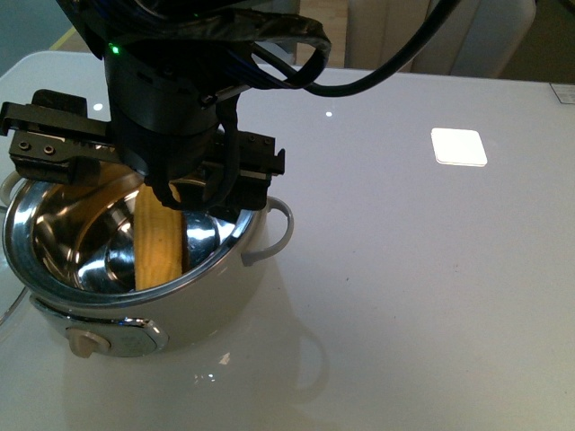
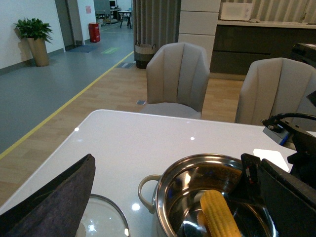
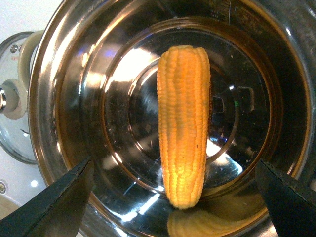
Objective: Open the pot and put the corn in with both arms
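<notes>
Spreading under everything is the glossy white surface (image 1: pixel 404 269), which carries the pot (image 1: pixel 180 314) near its front left part. That pot is cream-bodied with a shiny steel interior, a loop handle (image 1: pixel 274 233) on its right side, and a knob panel (image 1: pixel 112 339) on its front wall. Its mouth is uncovered, and the glass lid (image 3: pixel 12 106) lies flat on the surface just beside the pot, apart from the rim; the left wrist view shows the same lid (image 2: pixel 106 217) next to the pot's other loop handle (image 2: pixel 146 190).

Directly above the pot hangs the right end effector (image 1: pixel 148 171), black and boxy with cables looping off its top. In the right wrist view its 2 fingers (image 3: pixel 59 200) sit wide apart at opposite sides of the pot's interior, so it is spread and gripping nothing.

Inside the pot lies the corn (image 3: pixel 183 123), 1 yellow-orange cob, husk-free and tapered. It rests on the steel bottom across the centre, touching neither finger.

Of the left end effector, only a dark padded part (image 2: pixel 54 202) shows beside the lid, but the effector is spread
</notes>
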Motion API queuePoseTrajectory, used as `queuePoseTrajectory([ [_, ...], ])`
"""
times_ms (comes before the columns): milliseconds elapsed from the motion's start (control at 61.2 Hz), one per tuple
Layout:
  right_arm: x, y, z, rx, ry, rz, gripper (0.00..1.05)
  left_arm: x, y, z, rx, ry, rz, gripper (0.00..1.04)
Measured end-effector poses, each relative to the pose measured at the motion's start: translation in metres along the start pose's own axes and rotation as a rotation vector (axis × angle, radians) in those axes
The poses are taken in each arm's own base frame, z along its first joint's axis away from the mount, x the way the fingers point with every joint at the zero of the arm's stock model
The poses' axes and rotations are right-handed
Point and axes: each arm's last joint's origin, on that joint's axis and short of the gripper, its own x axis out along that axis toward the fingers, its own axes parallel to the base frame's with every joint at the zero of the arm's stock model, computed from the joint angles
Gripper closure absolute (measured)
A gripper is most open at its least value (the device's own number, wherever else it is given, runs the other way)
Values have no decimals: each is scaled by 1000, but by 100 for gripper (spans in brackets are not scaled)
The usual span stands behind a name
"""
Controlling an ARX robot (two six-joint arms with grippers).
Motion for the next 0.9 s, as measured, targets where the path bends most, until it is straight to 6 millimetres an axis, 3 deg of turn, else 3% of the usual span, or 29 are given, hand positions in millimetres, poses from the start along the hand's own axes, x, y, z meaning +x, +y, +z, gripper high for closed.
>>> queuePoseTrajectory([
  [114,-20,-10,10,92,-46,70,9,0,0,0,0,0,0,7],
  [229,-56,-24,28,187,-131,140,9,0,0,0,0,0,0,7],
  [376,-101,-54,41,275,-230,185,9,0,0,0,0,0,0,7],
  [490,-124,-82,40,315,-285,170,9,0,0,0,0,0,0,7],
  [686,-170,-138,22,303,-392,96,9,0,0,0,0,0,0,7],
  [899,-225,-181,-24,168,-537,-34,9,0,0,0,0,0,0,7],
])
